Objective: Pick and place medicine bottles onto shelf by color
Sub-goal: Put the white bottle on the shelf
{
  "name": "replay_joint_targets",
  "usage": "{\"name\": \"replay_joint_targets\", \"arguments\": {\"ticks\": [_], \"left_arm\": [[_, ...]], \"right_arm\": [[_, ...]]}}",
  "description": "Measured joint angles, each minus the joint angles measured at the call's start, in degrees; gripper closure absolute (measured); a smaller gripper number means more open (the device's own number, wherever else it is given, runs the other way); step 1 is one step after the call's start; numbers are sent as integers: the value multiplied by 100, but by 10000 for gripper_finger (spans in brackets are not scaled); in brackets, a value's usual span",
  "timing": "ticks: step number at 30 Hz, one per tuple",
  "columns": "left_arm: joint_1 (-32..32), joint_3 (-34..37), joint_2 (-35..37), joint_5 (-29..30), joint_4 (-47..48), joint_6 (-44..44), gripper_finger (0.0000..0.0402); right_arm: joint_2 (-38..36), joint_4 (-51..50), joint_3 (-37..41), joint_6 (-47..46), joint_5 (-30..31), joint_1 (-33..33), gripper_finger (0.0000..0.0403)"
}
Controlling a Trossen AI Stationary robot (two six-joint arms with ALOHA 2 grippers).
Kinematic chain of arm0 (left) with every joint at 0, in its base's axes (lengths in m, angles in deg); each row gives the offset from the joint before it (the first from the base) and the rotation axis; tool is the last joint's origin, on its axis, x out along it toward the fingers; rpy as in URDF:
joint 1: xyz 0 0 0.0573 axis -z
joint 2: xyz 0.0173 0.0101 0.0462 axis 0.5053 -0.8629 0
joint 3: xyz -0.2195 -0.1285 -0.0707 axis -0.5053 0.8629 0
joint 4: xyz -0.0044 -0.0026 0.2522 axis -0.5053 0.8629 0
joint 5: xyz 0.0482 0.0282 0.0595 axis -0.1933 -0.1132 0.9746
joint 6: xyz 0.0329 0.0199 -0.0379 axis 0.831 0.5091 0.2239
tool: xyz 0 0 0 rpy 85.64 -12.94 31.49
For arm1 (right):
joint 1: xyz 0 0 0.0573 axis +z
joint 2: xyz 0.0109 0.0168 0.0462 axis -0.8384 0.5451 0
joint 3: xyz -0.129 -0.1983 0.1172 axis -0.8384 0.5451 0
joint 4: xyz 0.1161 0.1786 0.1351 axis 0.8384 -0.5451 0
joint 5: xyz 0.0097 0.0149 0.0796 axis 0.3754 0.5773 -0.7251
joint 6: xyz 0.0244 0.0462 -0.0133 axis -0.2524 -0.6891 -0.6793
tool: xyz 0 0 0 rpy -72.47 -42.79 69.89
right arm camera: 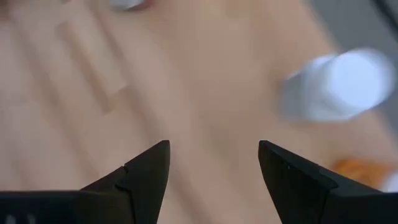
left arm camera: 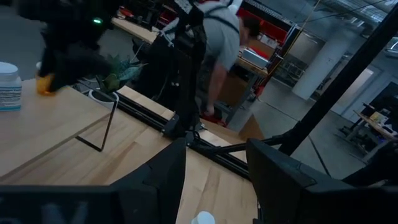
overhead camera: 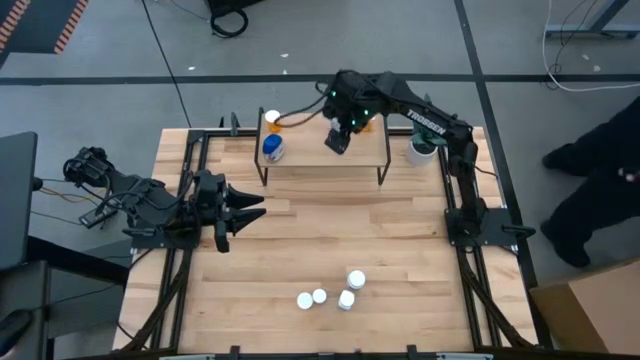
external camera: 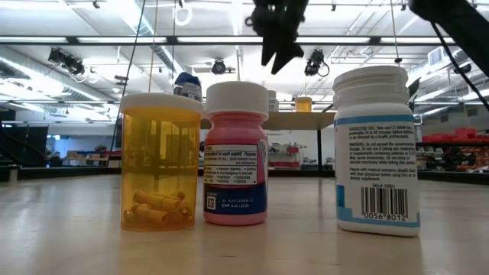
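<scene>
From the left of the table, the left gripper (overhead camera: 250,208) is held high over the bare wood near the table's left edge, its fingers parted with nothing between them, as the left wrist view shows. Behind it, on the left end of the shelf (overhead camera: 310,155), stand a blue bottle (overhead camera: 273,149) and, just beyond it at the far corner, a white-capped orange bottle (overhead camera: 290,121). Farther right, the right gripper (overhead camera: 337,139) hangs above the middle of the shelf, jaws wide apart and empty in its own wrist view. An orange bottle (overhead camera: 366,123) shows close by it on the shelf's far edge, partly hidden by the arm. The bottles yet to be sorted form a cluster (overhead camera: 328,293) at the near middle of the table, all upright, caps up: in the low view a clear amber vial (external camera: 160,162), a pink-labelled bottle (external camera: 236,153) and a white bottle (external camera: 377,150). My judgement is that the cluster lies well toward the near edge from both grippers, the left one somewhat closer, and upright bottles suit a grasp from above.
</scene>
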State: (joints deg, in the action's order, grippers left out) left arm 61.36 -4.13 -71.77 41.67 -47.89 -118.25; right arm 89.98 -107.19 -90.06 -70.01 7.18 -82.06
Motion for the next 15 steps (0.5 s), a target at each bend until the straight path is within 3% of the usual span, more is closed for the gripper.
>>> {"name": "replay_joint_targets", "arguments": {"ticks": [10, 15], "left_arm": [[0, 1, -1, 1, -6, 3, 223], [0, 1, 0, 2, -1, 3, 228]], "right_arm": [[-113, -609, 0, -1724, -122, 1826, 150], [-75, -583, 367, -2443, 312, 2807, 150]]}}
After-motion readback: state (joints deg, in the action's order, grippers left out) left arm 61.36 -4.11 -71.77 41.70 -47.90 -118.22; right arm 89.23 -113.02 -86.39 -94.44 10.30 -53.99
